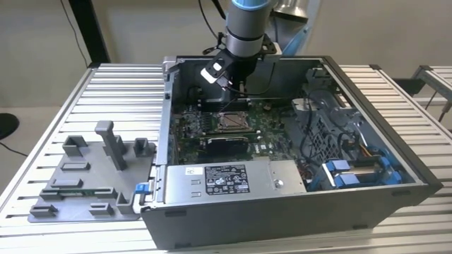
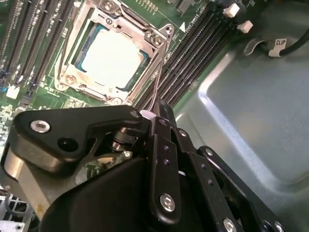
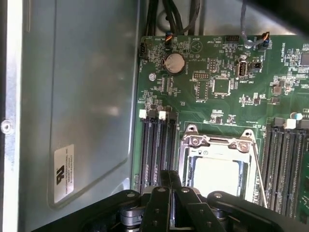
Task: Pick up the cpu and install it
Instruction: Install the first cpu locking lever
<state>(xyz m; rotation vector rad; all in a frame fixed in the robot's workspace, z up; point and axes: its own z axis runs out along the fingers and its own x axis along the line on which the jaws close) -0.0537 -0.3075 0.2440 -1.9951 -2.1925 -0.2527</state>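
- Currently the end effector hangs inside the open computer case, its two fingers pressed together with nothing between them.
- Just beyond the fingertips, the cpu lies flat in the motherboard socket, framed by its metal bracket.
- Memory slots flank the socket.
- Beside the case, a grey tray rests on the desk.

The cpu showed a pale silvery-white top inside its steel-grey socket frame, on a green motherboard flecked with tiny white print. Black memory slots ran in stripes (white clips at their ends). The gripper was matte black with silver screws. The tray was plain grey, the case dark grey, with blue tabs.
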